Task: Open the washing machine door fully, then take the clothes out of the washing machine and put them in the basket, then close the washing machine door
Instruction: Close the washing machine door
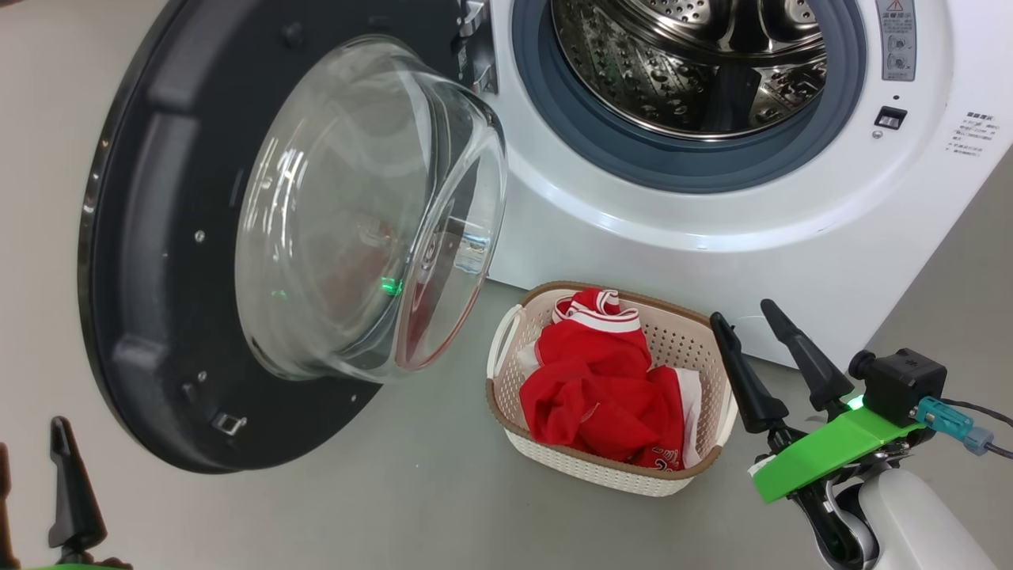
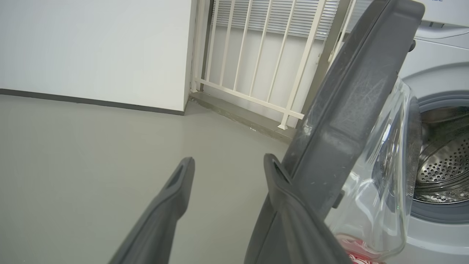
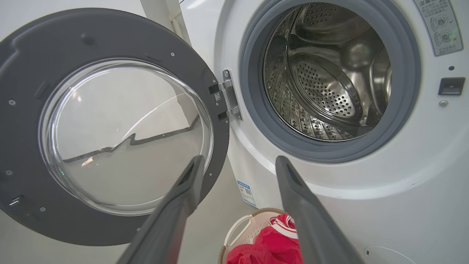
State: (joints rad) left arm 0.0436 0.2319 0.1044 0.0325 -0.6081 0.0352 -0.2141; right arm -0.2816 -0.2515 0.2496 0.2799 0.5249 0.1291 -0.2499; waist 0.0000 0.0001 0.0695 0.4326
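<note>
The washing machine (image 1: 712, 237) stands with its steel drum (image 1: 696, 63) bare. Its door (image 1: 150, 237) is swung wide open to the left, glass bowl (image 1: 372, 214) bulging toward me. On the floor in front sits the basket (image 1: 506, 348) with the red clothes (image 1: 601, 380) heaped inside. My right gripper (image 1: 744, 313) hovers open just right of the basket, holding nothing. My left gripper (image 1: 30, 435) is open at the lower left, below the door. In the left wrist view the left gripper (image 2: 229, 160) is empty, its right finger close beside the door (image 2: 348, 110) edge.
Grey floor lies all around. A white railing (image 2: 256, 73) and a white wall (image 2: 91, 47) stand behind the open door. The right wrist view looks between the right gripper (image 3: 239, 159) at the drum (image 3: 329, 73), the door hinge (image 3: 229, 95) and the basket (image 3: 234, 229) below.
</note>
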